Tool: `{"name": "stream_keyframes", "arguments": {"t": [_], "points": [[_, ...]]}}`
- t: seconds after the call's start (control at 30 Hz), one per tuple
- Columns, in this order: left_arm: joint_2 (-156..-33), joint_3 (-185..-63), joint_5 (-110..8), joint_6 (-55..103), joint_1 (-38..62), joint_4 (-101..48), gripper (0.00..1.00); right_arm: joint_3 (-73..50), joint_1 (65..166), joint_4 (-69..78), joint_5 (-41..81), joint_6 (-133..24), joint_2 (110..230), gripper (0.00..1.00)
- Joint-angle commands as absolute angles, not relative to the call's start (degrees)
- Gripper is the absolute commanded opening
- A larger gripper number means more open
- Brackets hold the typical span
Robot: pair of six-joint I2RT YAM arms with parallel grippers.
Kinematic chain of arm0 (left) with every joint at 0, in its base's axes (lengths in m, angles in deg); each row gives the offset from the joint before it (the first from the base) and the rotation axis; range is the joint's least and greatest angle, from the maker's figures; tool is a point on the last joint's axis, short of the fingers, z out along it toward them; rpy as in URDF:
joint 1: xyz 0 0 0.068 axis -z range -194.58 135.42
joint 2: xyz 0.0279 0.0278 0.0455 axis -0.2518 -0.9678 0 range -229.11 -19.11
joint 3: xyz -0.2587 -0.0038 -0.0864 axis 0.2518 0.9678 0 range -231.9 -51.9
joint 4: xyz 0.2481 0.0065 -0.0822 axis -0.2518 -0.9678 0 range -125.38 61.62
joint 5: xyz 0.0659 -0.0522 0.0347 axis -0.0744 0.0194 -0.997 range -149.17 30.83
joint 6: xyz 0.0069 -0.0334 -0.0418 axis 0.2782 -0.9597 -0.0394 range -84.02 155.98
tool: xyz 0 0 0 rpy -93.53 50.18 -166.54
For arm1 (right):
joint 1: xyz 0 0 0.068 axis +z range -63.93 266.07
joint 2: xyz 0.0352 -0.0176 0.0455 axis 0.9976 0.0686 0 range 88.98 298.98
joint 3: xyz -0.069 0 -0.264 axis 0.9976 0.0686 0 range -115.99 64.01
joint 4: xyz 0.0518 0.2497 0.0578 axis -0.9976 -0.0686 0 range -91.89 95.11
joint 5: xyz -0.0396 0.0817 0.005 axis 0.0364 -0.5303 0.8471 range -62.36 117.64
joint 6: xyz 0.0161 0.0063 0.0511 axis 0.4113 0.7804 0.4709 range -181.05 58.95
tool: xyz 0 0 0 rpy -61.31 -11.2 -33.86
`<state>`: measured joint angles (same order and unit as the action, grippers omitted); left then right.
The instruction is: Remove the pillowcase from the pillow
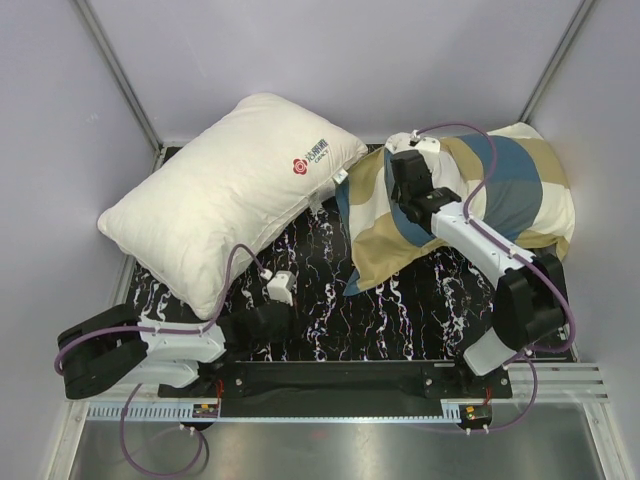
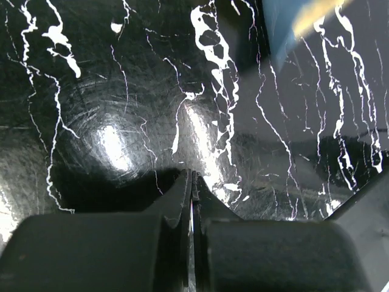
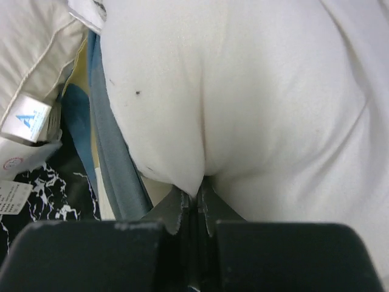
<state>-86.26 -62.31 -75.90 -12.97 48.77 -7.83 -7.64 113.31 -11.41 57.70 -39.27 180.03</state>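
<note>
The checked teal, tan and cream pillowcase point(image 1: 500, 185) lies at the right of the black marbled table, still around the pillow. In the right wrist view the off-white pillow point(image 3: 255, 91), with tiny dark specks, bulges out past the pillowcase's blue edge point(image 3: 115, 164). My right gripper point(image 3: 196, 194) is shut, pinching a fold of the pillow fabric; from above it point(image 1: 408, 152) sits at the pillowcase's far left end. My left gripper point(image 2: 193, 176) is shut and empty, low over the bare table point(image 2: 121, 91), near the front point(image 1: 281, 288). A blurred corner of the pillowcase point(image 2: 292, 18) shows ahead of it.
A second white pillow with a red logo point(image 1: 235, 190) lies diagonally at the back left, touching the pillowcase's left end. Its sewn-in labels point(image 3: 27, 118) hang beside my right gripper. Grey walls enclose the table on three sides.
</note>
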Motion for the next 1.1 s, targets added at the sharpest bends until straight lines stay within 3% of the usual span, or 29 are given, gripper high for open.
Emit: {"name": "stream_keyframes", "arguments": {"t": [0.0, 0.13, 0.3, 0.4, 0.43, 0.5, 0.57, 0.77, 0.93, 1.07], "points": [[-87.8, -62.8, -75.9, -13.1, 49.5, -9.7, 0.00, -11.1, 112.7, -9.9, 64.5, -42.9, 179.2, 0.00], [-88.2, -67.3, -76.1, -10.3, 49.7, -12.2, 0.00, -9.6, 112.8, -9.3, 62.2, -42.7, 177.4, 0.00], [-89.2, -83.2, -77.9, -4.5, 49.8, -17.4, 0.04, -4.7, 112.8, -7.6, 57.3, -39.7, 174.2, 0.00], [-90.9, -91.3, -78.2, -2.2, 49.9, -16.9, 0.34, -0.8, 113.1, -6.6, 55.5, -38.1, 172.3, 0.00], [-92.3, -92.9, -77.9, -1.6, 49.8, -15.4, 0.57, -0.4, 113.1, -6.4, 54.9, -37.8, 172.1, 0.00], [-95.9, -97.6, -77.5, -1.5, 49.8, -14.1, 0.80, 0.6, 113.7, -6.7, 54.6, -37.4, 171.4, 0.00], [-101.5, -103.4, -77.8, -1.3, 49.7, -15.6, 0.88, 1.3, 114.5, -6.5, 54.4, -37.1, 170.7, 0.00], [-112.9, -114.0, -79.0, -4.0, 48.4, -15.7, 0.93, 3.4, 118.0, -5.9, 55.2, -35.9, 168.4, 0.00], [-117.9, -115.6, -81.9, -7.6, 45.5, -15.4, 0.96, 5.7, 120.7, -5.2, 55.3, -34.9, 165.7, 0.00], [-119.6, -114.8, -81.0, -8.0, 42.6, -12.2, 0.89, 8.0, 122.4, -4.9, 55.7, -34.5, 164.6, 0.00]]}}
